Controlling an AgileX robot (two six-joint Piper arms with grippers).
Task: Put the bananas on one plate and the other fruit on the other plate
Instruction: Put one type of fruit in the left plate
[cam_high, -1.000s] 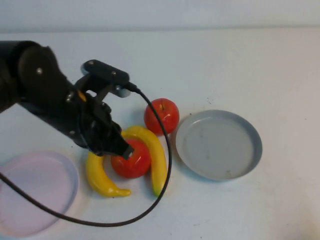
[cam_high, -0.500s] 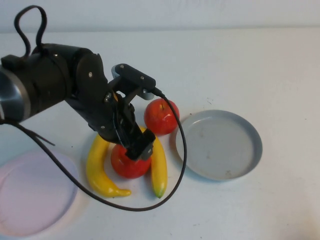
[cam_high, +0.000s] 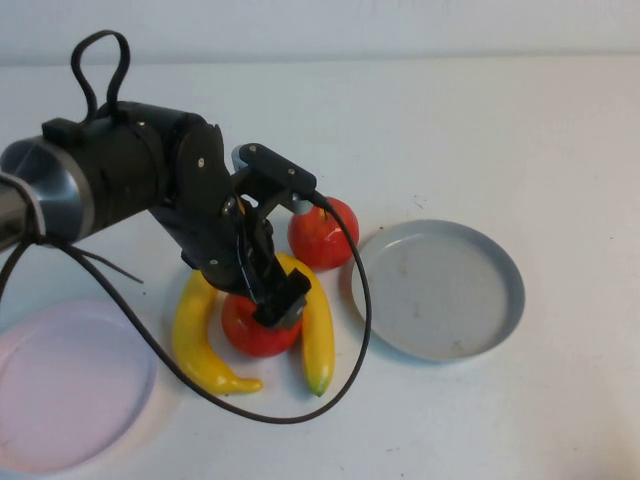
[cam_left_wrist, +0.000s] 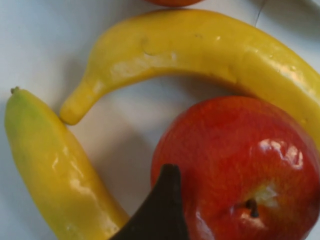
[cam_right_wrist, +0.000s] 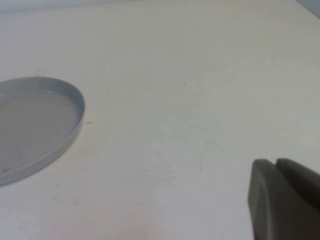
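Note:
Two yellow bananas (cam_high: 200, 345) (cam_high: 318, 340) lie either side of a red apple (cam_high: 248, 335) on the white table; a second apple (cam_high: 325, 238) sits just behind them. My left gripper (cam_high: 275, 300) is down over the near apple, open, its jaws spread around the fruit. The left wrist view shows one dark finger (cam_left_wrist: 162, 212) beside that apple (cam_left_wrist: 240, 165), with a banana (cam_left_wrist: 200, 50) curving round it and the other banana (cam_left_wrist: 55, 165) alongside. The grey-blue plate (cam_high: 510, 290) lies at the right, the pale pink plate (cam_high: 145, 350) at the near left. My right gripper (cam_right_wrist: 276, 167) is shut, off beside the grey-blue plate (cam_right_wrist: 35, 125).
The left arm's black cable (cam_high: 340, 390) loops over the table in front of the fruit, close to the grey-blue plate's near rim. Bare white table lies behind the fruit and to the right of the grey-blue plate.
The left arm swung right and settled over the near apple. Its jaws went from shut to wide open. The left banana, mostly in view before, still is.

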